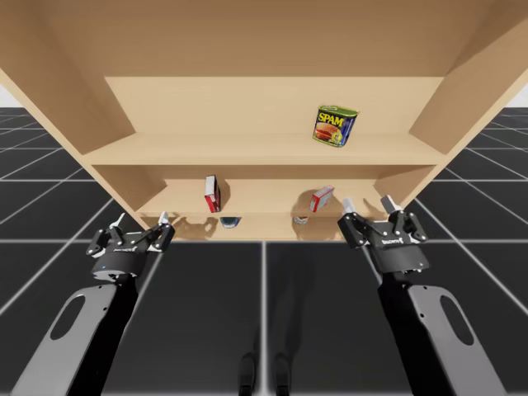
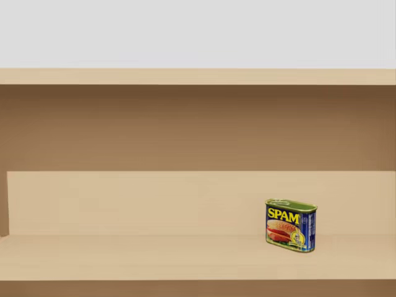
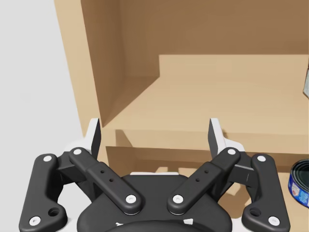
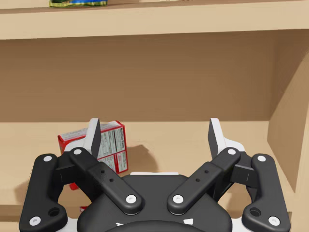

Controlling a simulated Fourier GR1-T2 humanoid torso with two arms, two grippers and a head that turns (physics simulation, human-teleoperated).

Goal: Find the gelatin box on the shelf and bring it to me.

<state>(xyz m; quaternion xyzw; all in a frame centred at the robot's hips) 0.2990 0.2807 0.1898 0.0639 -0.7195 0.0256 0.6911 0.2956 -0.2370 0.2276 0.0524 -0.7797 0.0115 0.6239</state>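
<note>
Red box sits ahead of my right gripper, spread like my left gripper; head view meets a blue can.

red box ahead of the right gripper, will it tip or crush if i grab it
The red box looks like thin card: probably light, crushable. It sits askew on the lower shelf, so a nudge may tip it. Flat faces should suit my right gripper.
</note>
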